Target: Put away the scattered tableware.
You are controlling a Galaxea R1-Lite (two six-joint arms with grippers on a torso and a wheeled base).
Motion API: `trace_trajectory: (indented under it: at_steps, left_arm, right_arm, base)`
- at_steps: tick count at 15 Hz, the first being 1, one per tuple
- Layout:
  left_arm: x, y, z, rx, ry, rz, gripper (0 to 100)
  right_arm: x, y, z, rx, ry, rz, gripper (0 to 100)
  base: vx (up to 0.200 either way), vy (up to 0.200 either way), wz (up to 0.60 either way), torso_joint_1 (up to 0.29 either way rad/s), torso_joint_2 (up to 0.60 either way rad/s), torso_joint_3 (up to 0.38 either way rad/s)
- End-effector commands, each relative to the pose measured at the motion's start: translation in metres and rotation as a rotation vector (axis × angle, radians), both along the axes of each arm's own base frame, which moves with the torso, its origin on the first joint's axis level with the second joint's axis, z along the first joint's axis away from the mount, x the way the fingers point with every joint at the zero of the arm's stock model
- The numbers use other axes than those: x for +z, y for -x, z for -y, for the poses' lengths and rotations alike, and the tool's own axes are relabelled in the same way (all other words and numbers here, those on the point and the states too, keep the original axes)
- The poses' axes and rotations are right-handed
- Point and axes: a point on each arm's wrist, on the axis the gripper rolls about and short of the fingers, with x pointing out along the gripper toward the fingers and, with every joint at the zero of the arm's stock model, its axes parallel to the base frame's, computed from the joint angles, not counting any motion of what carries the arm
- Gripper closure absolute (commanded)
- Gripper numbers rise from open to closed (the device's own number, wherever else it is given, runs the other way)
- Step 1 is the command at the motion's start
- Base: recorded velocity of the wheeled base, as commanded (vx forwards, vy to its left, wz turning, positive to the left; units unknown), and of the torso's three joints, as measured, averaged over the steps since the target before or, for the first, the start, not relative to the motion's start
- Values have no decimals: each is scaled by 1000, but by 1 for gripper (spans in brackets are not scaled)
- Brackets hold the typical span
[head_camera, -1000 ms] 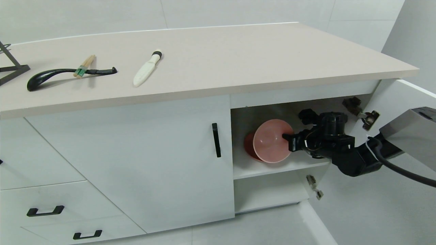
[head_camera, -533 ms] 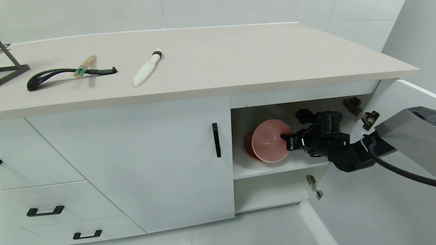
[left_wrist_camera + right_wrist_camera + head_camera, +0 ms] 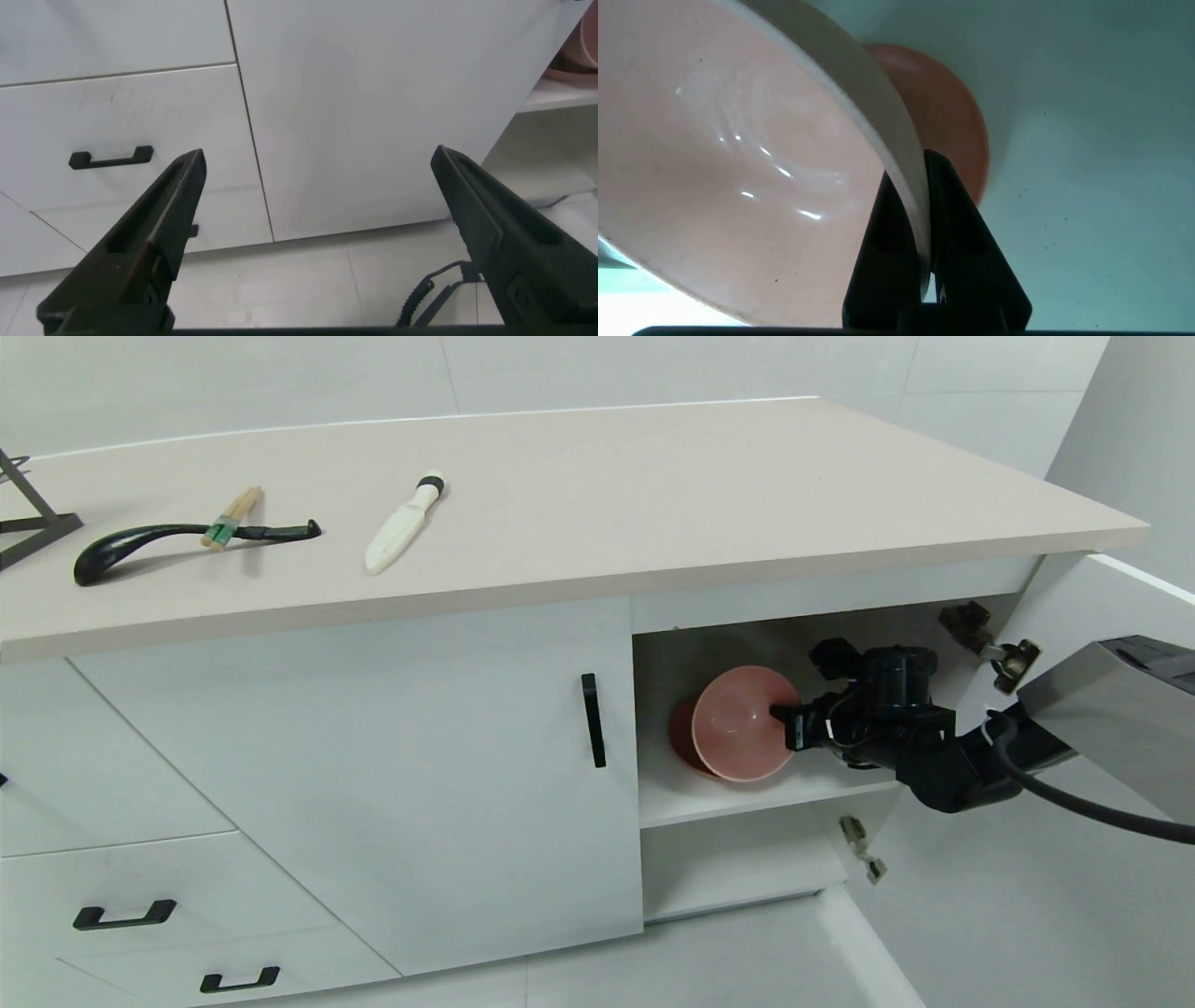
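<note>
The right arm is stretched level into the open cupboard (image 3: 822,644), and the right gripper (image 3: 782,723) is pinched shut on the rim of a pink bowl (image 3: 745,722). The bowl is held on edge with its hollow turned out toward the room, low over the upper shelf (image 3: 747,795); whether it touches the shelf cannot be told. A red bowl (image 3: 679,739) is seen just beyond the fingers, close behind the pink one. The left gripper (image 3: 317,154) is held low before the drawers (image 3: 121,103), its fingers spread wide with nothing between them.

A pale counter (image 3: 653,495) is laid above the right fingers. The closed door (image 3: 373,775) is set just beside the held bowl. Well away from those fingers, a black ladle (image 3: 140,543), a white utensil (image 3: 403,525) and a pair of chopsticks (image 3: 231,518) are left on the counter, the chopsticks laid across the ladle's handle.
</note>
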Motion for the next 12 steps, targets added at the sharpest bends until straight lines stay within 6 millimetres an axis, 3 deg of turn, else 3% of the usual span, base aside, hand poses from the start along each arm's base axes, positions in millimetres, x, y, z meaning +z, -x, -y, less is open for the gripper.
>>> trace_trajectory:
  at_steps: [1,11,12]
  left_arm:
    - [0,0,0,1,0,-1,0]
    - [0,0,0,1,7,-1,0]
    - [0,0,0,1,7,-1,0]
  right_arm:
    - [-4,-1,0,-1,2,-8,100]
    - [-6,0,0,-2,8,-11,100]
    - [-6,0,0,-2,10,-11,0]
  base:
    - [0,0,0,0,0,0]
    - [0,0,0,0,0,0]
    - [0,0,0,0,0,0]
